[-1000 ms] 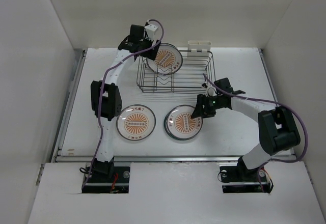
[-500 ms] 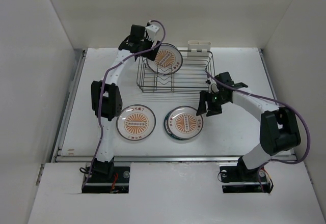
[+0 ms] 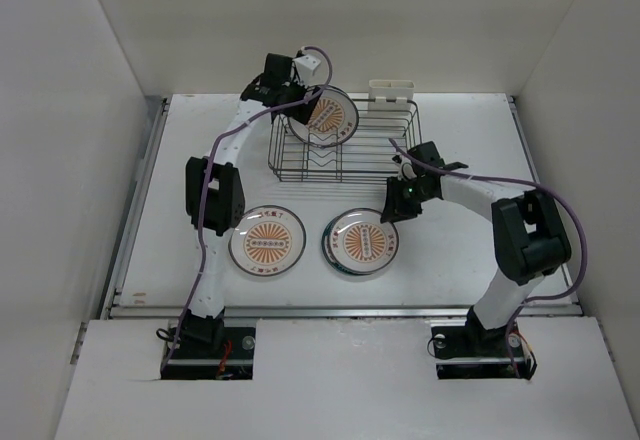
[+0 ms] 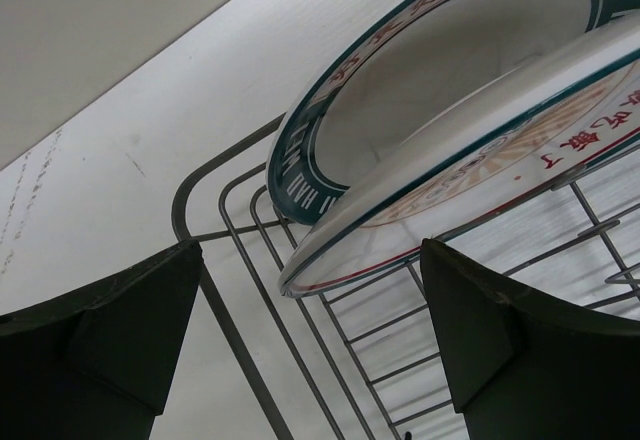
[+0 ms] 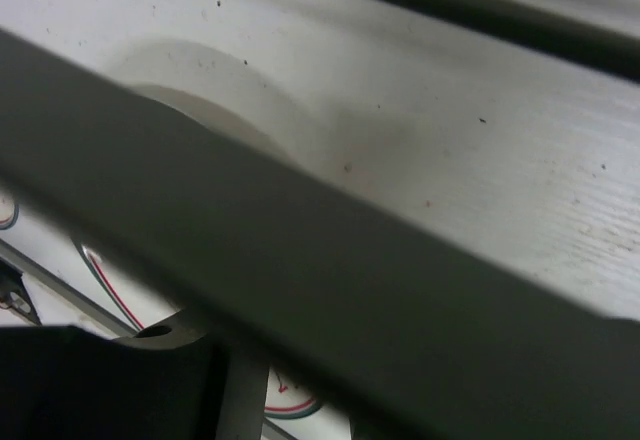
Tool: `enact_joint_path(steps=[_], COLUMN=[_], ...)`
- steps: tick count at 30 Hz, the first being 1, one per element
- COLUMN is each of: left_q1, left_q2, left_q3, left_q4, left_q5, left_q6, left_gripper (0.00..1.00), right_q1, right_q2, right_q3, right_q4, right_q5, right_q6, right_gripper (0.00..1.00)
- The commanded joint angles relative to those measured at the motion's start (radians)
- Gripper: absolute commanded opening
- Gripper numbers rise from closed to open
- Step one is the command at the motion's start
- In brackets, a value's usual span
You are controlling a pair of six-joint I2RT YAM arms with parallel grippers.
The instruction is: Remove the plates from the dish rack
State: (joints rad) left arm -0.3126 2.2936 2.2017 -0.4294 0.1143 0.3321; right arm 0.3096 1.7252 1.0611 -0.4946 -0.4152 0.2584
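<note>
Two plates (image 3: pixel 325 115) stand on edge in the dish rack (image 3: pixel 340 177), a dark wire basket on the far half of the bench (image 3: pixel 470 140). They lean together at the rack's far left corner. The front plate (image 4: pixel 470 150) is white with an orange sunburst centre, red lettering and a thin dark rim. The back plate (image 4: pixel 330 130) has a broad teal rim with lettering and a plain white middle. Both rest on the rack's wires. A small white cup holder (image 3: pixel 392 90) is clipped to the rack's far edge, towards the right.

Two more sunburst plates lie flat on the bench in front of the rack. The left plate (image 3: pixel 267 241) sits alone. The right plate (image 3: pixel 364 242) is just beside it, apart from it, and a dark rim at its left edge may be another plate underneath, though that is hard to tell.

The left gripper (image 4: pixel 310 245) is at the rack's far left corner with its fingers (image 4: pixel 100 340) spread wide, one on each side of the front plate's lower edge, neither touching it in the wrist view. The right gripper (image 3: pixel 397 205) hangs low between the rack's near right corner and the right plate. Its own camera is blocked by dark blur, but its fingers are slightly apart
</note>
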Motion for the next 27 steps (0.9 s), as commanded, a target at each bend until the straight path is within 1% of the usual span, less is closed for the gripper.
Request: enact_joint_path(steps=[1, 5, 8, 12, 15, 18, 21, 22, 26, 27], left_q1=[-0.003, -0.003, -0.003, -0.003, -0.003, -0.003, -0.003, -0.003, -0.003, -0.003], left_q2=[-0.017, -0.017, -0.017, -0.017, -0.017, -0.017, -0.017, -0.017, -0.017, -0.017], left_q3=[0.044, 0.044, 0.044, 0.044, 0.044, 0.044, 0.044, 0.044, 0.044, 0.044], left_q4=[0.014, 0.023, 0.032, 0.032, 0.032, 0.023, 0.023, 0.023, 0.023, 0.023], left_q5=[-0.008, -0.008, -0.008, -0.008, -0.008, -0.008, -0.018, -0.018, -0.007, 0.005], left_q6=[0.027, 0.027, 0.027, 0.018, 0.018, 0.018, 0.027, 0.027, 0.045, 0.045], left_gripper=[0.88, 0.88, 0.88, 0.88, 0.88, 0.88, 0.88, 0.88, 0.88, 0.88], right_q1=[0.033, 0.033, 0.042, 0.097, 0.131, 0.140, 0.140, 0.140, 0.140, 0.140], right_q2=[0.025, 0.025, 0.025, 0.065, 0.065, 0.056, 0.036, 0.036, 0.002, 0.002], right_q3=[0.007, -0.003, -0.012, -0.012, -0.003, 0.006, 0.007, 0.007, 0.016, 0.016], right_q4=[-0.042, -0.042, -0.012, -0.001, 0.011, 0.011, -0.001, -0.010, -0.030, -0.030], right_q5=[-0.024, -0.014, -0.014, -0.014, 0.004, 0.030, 0.061, 0.061, 0.061, 0.061], right_q6=[0.033, 0.033, 0.047, 0.058, 0.079, 0.079, 0.079, 0.070, 0.061, 0.061], right_gripper=[0.35, 0.34, 0.34, 0.35, 0.35, 0.38, 0.38, 0.40, 0.55, 0.56])
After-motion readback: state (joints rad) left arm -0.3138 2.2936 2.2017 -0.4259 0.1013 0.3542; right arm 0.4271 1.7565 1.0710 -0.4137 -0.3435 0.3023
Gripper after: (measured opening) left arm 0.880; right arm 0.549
